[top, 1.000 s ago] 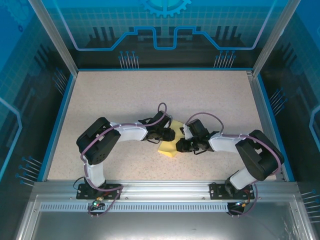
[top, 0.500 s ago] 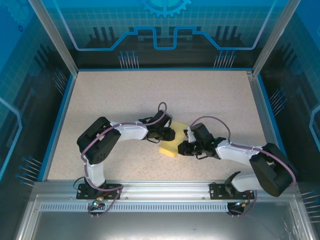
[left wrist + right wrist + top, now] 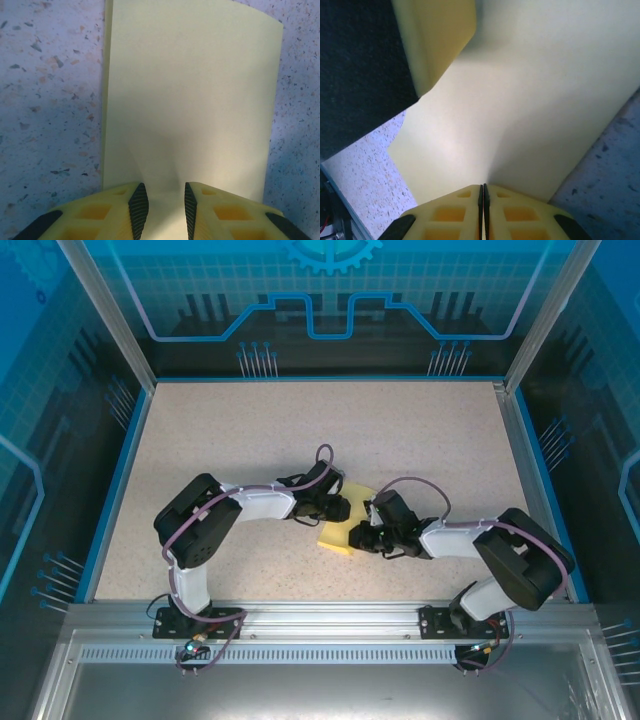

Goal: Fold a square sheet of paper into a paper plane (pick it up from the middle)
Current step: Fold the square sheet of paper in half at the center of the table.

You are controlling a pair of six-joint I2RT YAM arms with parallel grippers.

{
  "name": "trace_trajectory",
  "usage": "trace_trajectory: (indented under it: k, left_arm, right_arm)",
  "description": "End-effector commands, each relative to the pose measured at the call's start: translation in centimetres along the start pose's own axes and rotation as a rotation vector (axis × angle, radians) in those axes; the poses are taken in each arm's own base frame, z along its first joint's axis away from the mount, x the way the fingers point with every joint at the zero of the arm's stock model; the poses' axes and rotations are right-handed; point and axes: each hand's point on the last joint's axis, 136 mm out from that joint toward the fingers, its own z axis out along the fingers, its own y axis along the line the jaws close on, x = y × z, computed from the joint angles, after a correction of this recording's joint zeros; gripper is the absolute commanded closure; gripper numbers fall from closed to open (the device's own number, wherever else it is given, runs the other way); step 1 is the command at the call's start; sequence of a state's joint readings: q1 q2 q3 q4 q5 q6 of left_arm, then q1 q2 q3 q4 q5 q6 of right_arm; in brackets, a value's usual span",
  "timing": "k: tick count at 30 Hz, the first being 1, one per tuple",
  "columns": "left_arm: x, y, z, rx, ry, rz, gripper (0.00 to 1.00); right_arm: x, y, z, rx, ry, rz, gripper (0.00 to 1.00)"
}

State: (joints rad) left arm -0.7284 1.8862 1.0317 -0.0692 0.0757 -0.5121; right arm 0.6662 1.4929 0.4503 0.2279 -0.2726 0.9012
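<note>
The square sheet of paper [image 3: 335, 537] is pale yellow and lies folded into a narrow oblong on the speckled table between both grippers. In the left wrist view the paper [image 3: 190, 90] stretches away from my left gripper [image 3: 162, 207], whose jaws stand a little apart with a raised hump of paper pinched between them. My left gripper [image 3: 342, 508] sits at the sheet's left side. My right gripper [image 3: 357, 537] meets the sheet's right side. Its jaws [image 3: 482, 200] are pressed together on the paper's edge, and the paper [image 3: 530, 90] rises away from them. A left fingertip [image 3: 437, 40] shows at the upper left.
The speckled table [image 3: 300, 430] is bounded by a blue rim [image 3: 120, 480] and glass enclosure walls. An aluminium rail [image 3: 320, 625] carrying both arm bases runs along the near edge. Both arms bend inward toward the table's middle.
The right forearm swung outward, then back in, and its gripper shifted slightly left and nearer. The paper's near end changed from a point to a squarer edge. The left arm stayed still.
</note>
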Motion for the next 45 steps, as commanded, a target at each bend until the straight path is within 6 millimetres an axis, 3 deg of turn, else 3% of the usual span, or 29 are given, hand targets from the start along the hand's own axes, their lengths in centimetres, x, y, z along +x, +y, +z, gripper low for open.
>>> trace_trajectory:
  k: [1,6,13,22,30,36,40,45]
  left_arm:
    - [7.8,6.5,2.2,-0.190,0.251,-0.028,0.68]
    - [7.9,6.8,2.2,-0.194,0.251,-0.031,0.68]
    - [8.0,7.1,2.3,-0.200,0.253,-0.036,0.68]
    - [8.0,7.4,2.5,-0.205,0.261,-0.038,0.68]
    - [7.9,7.4,2.6,-0.206,0.264,-0.043,0.68]
    - [7.6,7.0,2.5,-0.194,0.263,-0.039,0.68]
    - [7.0,6.0,2.0,-0.162,0.252,-0.041,0.67]
    - [5.7,4.4,1.0,-0.112,0.225,-0.037,0.67]
  right_arm:
    - [0.6,0.6,0.7,-0.022,0.034,-0.032,0.88]
    - [2.9,-0.9,0.7,0.032,0.121,-0.066,0.88]
    - [5.6,-0.4,0.7,0.020,0.232,-0.157,0.88]
    - [7.9,0.5,1.0,0.016,0.297,-0.250,0.88]
    - [9.1,0.3,0.7,0.025,0.319,-0.227,0.89]
    - [7.3,2.3,-0.8,-0.018,0.243,-0.232,0.89]
    - [3.7,3.1,-2.8,-0.070,0.116,-0.187,0.88]
    - [-1.2,1.5,-4.9,-0.045,-0.043,-0.107,0.87]
